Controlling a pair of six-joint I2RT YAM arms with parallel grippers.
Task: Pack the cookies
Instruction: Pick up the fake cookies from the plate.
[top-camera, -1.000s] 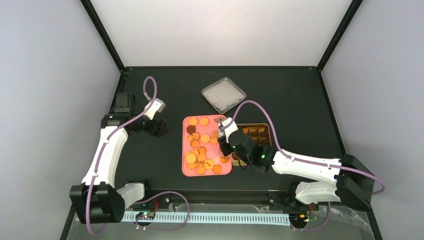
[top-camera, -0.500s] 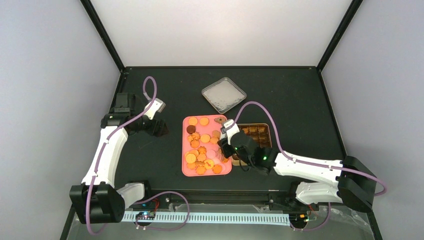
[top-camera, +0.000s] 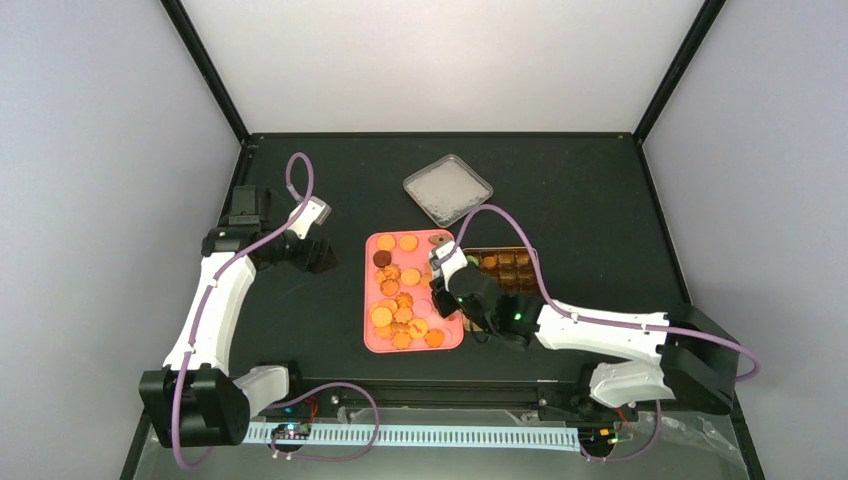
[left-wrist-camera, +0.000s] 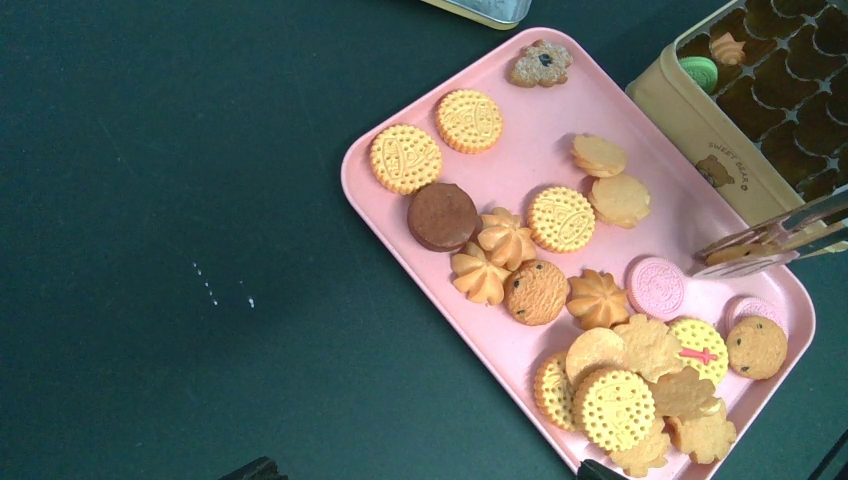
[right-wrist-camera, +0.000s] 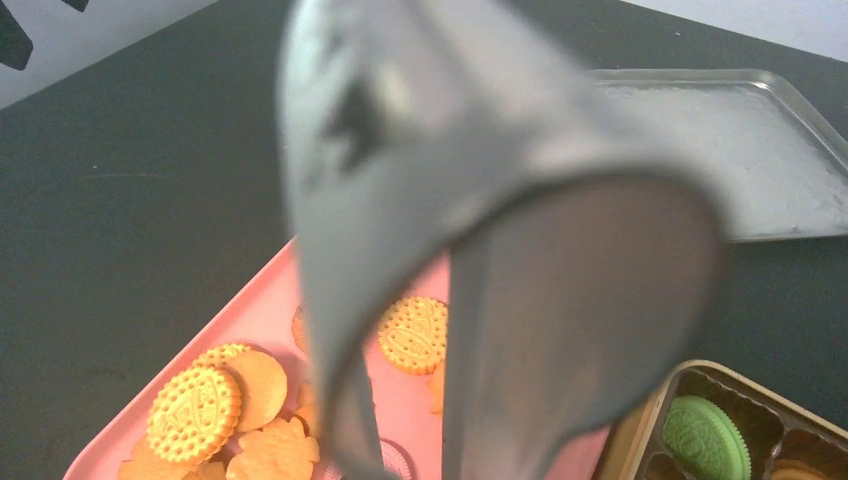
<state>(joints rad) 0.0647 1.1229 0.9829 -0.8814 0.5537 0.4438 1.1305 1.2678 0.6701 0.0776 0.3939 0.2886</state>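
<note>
Several round cookies (top-camera: 403, 292), mostly orange-golden with one dark brown and some pale pink, lie on a pink tray (top-camera: 372, 342). My right gripper (top-camera: 447, 287) is shut on metal tongs (right-wrist-camera: 480, 200) at the tray's right edge. The tong tips (left-wrist-camera: 765, 250) hang just above a pink cookie (left-wrist-camera: 656, 287), with a golden-brown cookie between them. A tan compartment box (left-wrist-camera: 700, 150) to the right holds a green cookie (left-wrist-camera: 698, 70) and some darker ones. My left gripper (top-camera: 316, 256) hovers open and empty over the table left of the tray (left-wrist-camera: 400, 240).
A metal square lid (top-camera: 447, 188) lies on the black table behind the tray. The box (top-camera: 512, 268) sits against the tray's right side, partly under the right arm. Black frame posts rise at the back corners.
My right arm has shifted a little left and nearer, bringing the tongs over the tray's right side, and the tongs have narrowed. The left arm has not moved.
</note>
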